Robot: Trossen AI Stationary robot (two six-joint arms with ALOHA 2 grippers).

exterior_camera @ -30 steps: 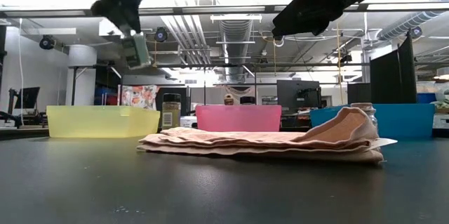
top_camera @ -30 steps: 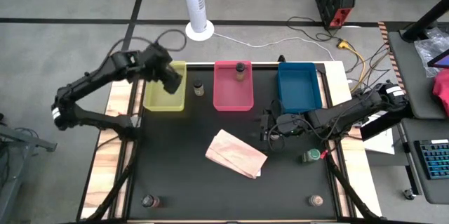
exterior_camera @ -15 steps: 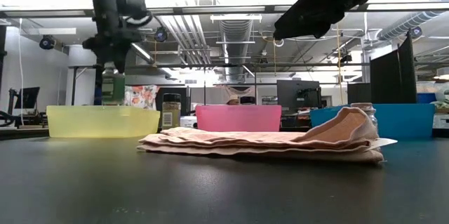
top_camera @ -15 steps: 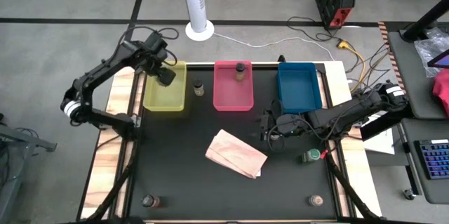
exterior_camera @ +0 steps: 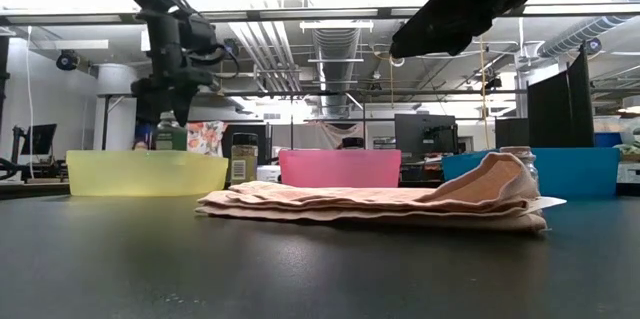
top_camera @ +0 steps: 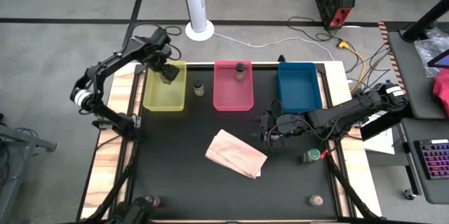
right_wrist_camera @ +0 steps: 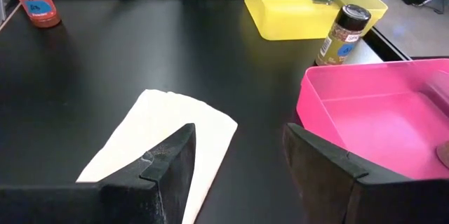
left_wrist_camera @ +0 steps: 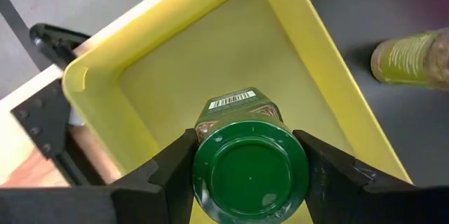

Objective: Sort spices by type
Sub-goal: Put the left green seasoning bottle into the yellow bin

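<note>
Both arms matte black, slim jointed links, black cables looped along them. Left arm [top_camera: 112, 66] has white band. Pincer fingers [right_wrist_camera: 165, 164] flat, wedge-shaped, dark.

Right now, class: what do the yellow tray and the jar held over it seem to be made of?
Yellow tray: probably moulded plastic, slightly translucent, with smooth glossy walls and rounded corners. Green-capped jar, held by the left gripper: the cap looks like shiny plastic; the body is clear, glass or plastic, with a printed label.

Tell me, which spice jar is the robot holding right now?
The green-capped jar, gripped by the left gripper over the yellow tray. All other jars sit on the table or in the pink tray, untouched.
</note>
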